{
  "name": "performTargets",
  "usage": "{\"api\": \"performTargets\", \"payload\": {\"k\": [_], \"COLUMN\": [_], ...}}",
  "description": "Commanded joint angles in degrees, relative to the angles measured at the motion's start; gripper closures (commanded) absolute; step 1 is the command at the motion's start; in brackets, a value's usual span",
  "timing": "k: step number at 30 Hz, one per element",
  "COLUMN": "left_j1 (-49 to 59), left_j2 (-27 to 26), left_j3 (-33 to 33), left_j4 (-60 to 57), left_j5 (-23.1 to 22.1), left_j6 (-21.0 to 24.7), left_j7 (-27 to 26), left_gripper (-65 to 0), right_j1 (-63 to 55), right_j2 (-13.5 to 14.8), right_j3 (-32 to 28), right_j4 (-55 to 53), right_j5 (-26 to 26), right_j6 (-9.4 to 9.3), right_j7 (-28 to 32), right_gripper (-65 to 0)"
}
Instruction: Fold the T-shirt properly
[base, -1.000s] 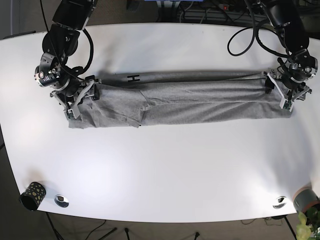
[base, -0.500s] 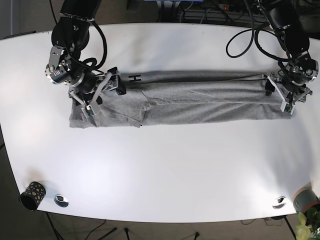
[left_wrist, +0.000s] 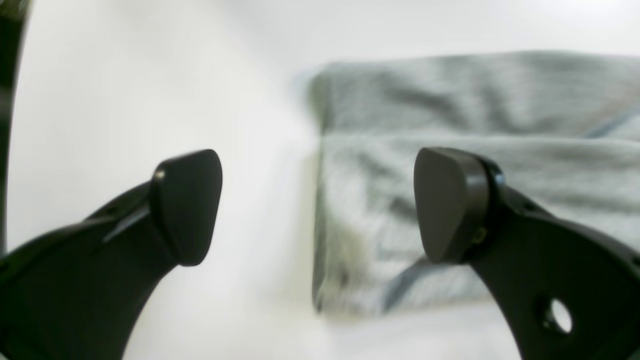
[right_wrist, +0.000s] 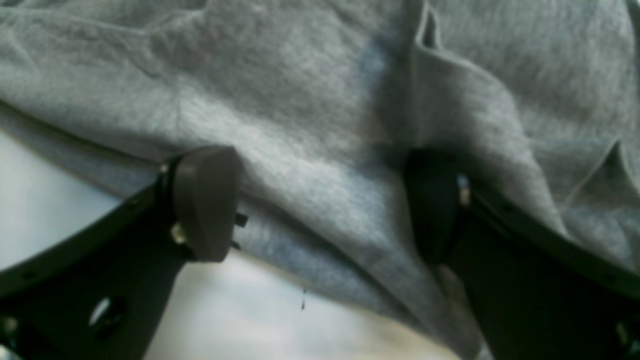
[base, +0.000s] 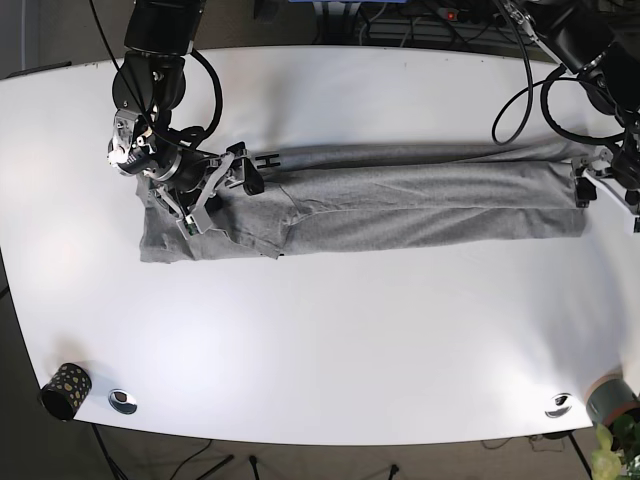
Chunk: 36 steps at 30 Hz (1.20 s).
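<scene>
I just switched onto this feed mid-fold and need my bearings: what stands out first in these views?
A long grey T-shirt, folded into a narrow band, stretches across the white table. The right gripper sits open over the shirt's wrinkled end on the base view's left, cloth filling the gap between its fingers in the right wrist view. The left gripper is open just off the shirt's opposite edge, holding nothing.

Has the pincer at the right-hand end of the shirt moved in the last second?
Yes. The left pincer has backed off the T-shirt, outward past its end toward the table edge; a second ago it sat on that end.
</scene>
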Motion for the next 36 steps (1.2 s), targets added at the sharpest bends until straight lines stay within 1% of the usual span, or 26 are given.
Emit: {"api": "performTargets", "payload": {"k": [1, 4, 6, 11, 13, 15, 18, 22, 24, 27, 30, 34, 35, 36], "left_j1": [-2.20, -3.08, -3.17, -2.99, -2.99, -2.99, -2.02, -1.41, -1.32, -1.23, -1.32, -1.50, -1.50, -1.50], "left_j2": [-2.22, -3.98, -4.59, -6.35, -6.70, -7.32, -7.23, -7.14, -7.14, -7.14, -7.49, -9.25, -9.25, -9.25], "left_j3": [-1.46, -2.42, -2.34, -1.98, -0.40, 1.36, 2.76, 2.85, 2.94, 2.94, 3.03, 3.03, 3.03, 3.12], "left_j4": [-2.67, -8.21, -11.55, -16.12, -17.35, -17.79, -17.88, -17.96, -18.05, -18.76, -22.27, -26.58, -26.58, -26.49], "left_j5": [-1.20, -1.56, -3.14, -10.61, -13.07, -15.18, -17.56, -18.17, -18.08, -17.91, -17.91, -17.91, -17.91, -18.00], "left_j6": [-0.03, -0.03, -0.03, -0.03, -0.03, -0.03, -0.03, -0.03, -0.03, -0.03, -0.03, -0.03, -0.03, -0.03], "left_j7": [-0.29, -0.29, -0.29, -0.20, 1.12, 2.96, 3.58, 3.58, 3.58, 3.58, 3.49, 3.40, 3.40, 3.40], "left_gripper": [-56.8, -56.8, -56.8, -56.7, -56.7, -56.7, -56.7, -56.4, -53.2, -50.1, -50.1, -49.6, -48.2, -45.3], "right_j1": [0.69, 0.69, 0.69, 0.69, 0.69, 0.69, 0.69, 0.69, 0.69, 0.69, 0.69, 0.77, 1.04, 1.13], "right_j2": [0.53, 0.44, 0.44, 0.44, 0.44, 0.44, 0.44, 0.44, 0.44, 0.44, 0.44, 0.27, 0.27, 0.27], "right_j3": [0.12, 0.12, 0.12, 0.12, 0.12, 0.12, 0.12, 0.12, 0.30, 0.38, 0.38, 0.38, 0.38, 0.38], "right_j4": [0.67, 0.67, 0.67, 0.67, 0.67, 0.67, 0.76, 0.76, 0.76, 0.76, 0.76, 0.76, 0.76, 0.76], "right_j5": [0.02, 0.02, 0.20, 0.29, 0.37, 0.37, 0.46, 0.46, 0.46, 0.46, 0.46, 0.46, 0.46, 0.46], "right_j6": [0.18, 0.18, 0.18, 0.27, 0.27, 0.27, 0.27, 0.27, 0.27, 0.27, 0.27, 0.27, 0.27, 0.27], "right_j7": [-0.33, -0.33, -0.33, -0.33, -0.33, -0.33, -0.33, -0.33, -0.33, -0.33, -0.33, -0.33, -0.33, -0.33], "right_gripper": [-48.8, -48.8, -48.8, -48.8, -48.8, -48.8, -48.8, -48.8, -48.8, -48.8, -48.8, -48.8, -48.8, -48.8]}}
